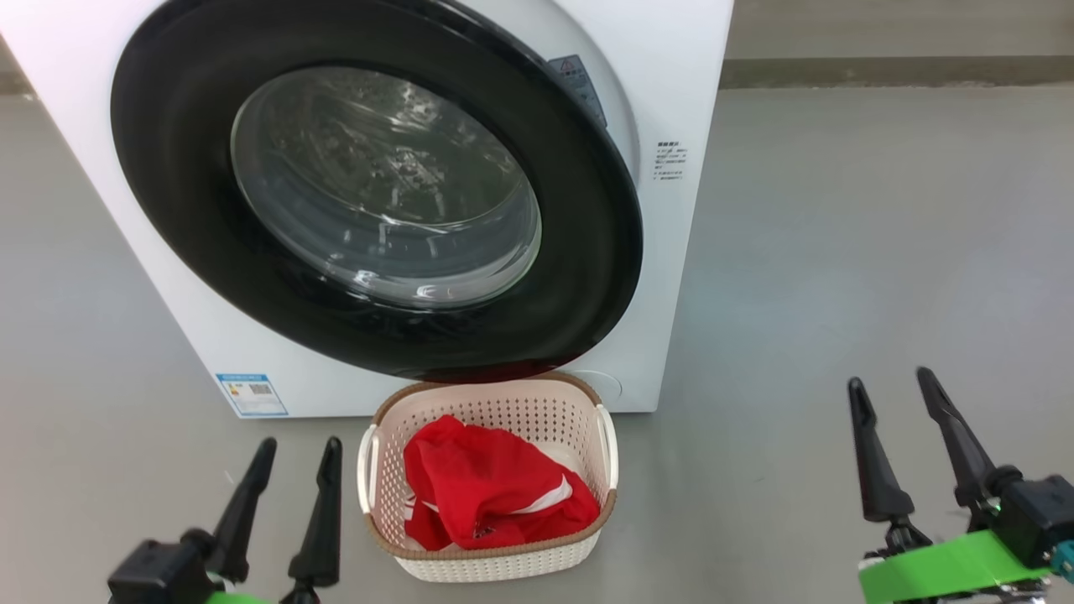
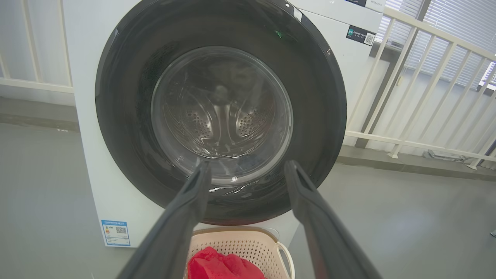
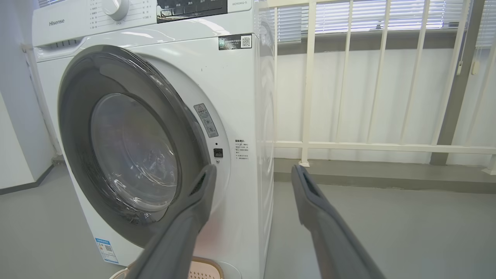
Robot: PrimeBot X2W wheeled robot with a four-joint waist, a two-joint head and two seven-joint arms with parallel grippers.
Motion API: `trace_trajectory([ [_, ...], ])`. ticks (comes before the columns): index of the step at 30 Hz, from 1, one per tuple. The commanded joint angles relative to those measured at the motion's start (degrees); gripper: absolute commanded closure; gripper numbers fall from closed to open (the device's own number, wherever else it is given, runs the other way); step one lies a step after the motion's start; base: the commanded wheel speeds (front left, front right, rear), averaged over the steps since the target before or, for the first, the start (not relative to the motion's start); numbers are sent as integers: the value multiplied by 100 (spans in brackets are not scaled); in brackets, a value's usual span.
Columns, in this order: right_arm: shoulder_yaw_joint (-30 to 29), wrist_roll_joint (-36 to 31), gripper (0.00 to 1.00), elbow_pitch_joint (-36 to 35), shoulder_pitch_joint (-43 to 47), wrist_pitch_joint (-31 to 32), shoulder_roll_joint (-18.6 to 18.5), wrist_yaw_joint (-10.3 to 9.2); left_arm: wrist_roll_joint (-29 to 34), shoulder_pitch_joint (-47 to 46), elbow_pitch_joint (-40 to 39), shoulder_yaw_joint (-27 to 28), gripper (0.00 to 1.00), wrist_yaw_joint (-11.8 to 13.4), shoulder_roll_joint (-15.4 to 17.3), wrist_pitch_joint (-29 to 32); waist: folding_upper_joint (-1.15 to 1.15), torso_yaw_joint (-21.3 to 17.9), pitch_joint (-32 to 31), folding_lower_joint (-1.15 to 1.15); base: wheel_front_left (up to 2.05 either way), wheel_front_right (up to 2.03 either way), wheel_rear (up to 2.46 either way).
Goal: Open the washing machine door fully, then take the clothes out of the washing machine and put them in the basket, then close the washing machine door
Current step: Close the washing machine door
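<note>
The white washing machine [image 1: 684, 75] fills the upper head view. Its black-rimmed round door [image 1: 168, 168] lies almost against the front, and the right wrist view shows the door's [image 3: 77, 128] right edge standing a little off the panel. On the floor just before it sits the cream basket [image 1: 487, 394] with the red clothes [image 1: 487, 486] inside. My left gripper [image 1: 300, 445] is open and empty, left of the basket. In its wrist view, that gripper [image 2: 248, 164] points at the door glass [image 2: 221, 104]. My right gripper [image 1: 889, 379] is open and empty, well right of the basket. Its wrist view has it [image 3: 254, 168] aimed at the machine's right front corner.
Grey floor [image 1: 839, 252] stretches to the right of the machine. A white railing [image 3: 308, 97] runs behind and beside it, before a low wall. A blue-white label [image 1: 252, 394] marks the machine's lower left front.
</note>
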Motion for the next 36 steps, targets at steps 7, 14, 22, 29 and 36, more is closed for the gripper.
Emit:
trace_trajectory([
  [7, 19, 105, 0, -134, 212, -36, -68, 34, 411, 248, -128, 416, 0, -21, -142, -68, 0, -47, -157, 0, 0, 0, 0],
  [14, -24, 212, 0, -90, 389, -36, -68, 34, 798, 433, -196, 572, 0, -70, -281, -68, 0, -41, -241, 0, 0, 0, 0],
  [22, 33, 221, 0, -66, 416, -36, -68, 34, 1000, 495, -222, 633, 0, -149, -354, -69, 0, -52, -240, 0, 0, 0, 0],
  [29, 102, 90, 4, 1, 393, -36, -68, 34, 982, 535, -204, 616, 0, -189, -450, -69, 0, -41, -218, 0, 0, 0, 0],
  [36, 263, -106, 100, 169, 212, -36, -68, 34, 979, 481, -283, 506, 0, -202, -507, -59, 0, 54, -170, 0, 0, 0, 0],
])
